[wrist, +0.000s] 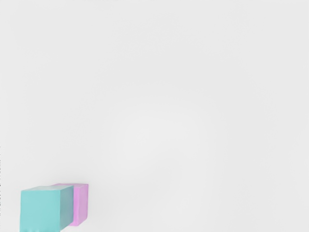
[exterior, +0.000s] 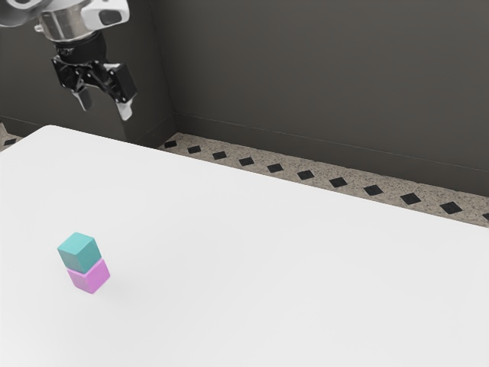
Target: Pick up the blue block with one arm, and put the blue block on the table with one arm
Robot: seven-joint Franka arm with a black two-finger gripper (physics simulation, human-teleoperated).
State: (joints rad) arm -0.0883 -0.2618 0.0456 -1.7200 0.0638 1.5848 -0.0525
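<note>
The claw (exterior: 105, 107), at the exterior view's upper left, is released and empty, its fingers apart. Lower left in that frame, the blue block (exterior: 79, 252) sits atop a pink block (exterior: 90, 277) on the worktop (exterior: 267, 267). Descending off-centre could topple the stack — and reaching too low could pinch the pink one too, lifting both.

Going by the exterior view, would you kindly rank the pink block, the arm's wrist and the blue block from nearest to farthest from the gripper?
1. Wrist, joined to the gripper.
2. Blue block, top of the stack.
3. Pink block, underneath, on the table.
</note>
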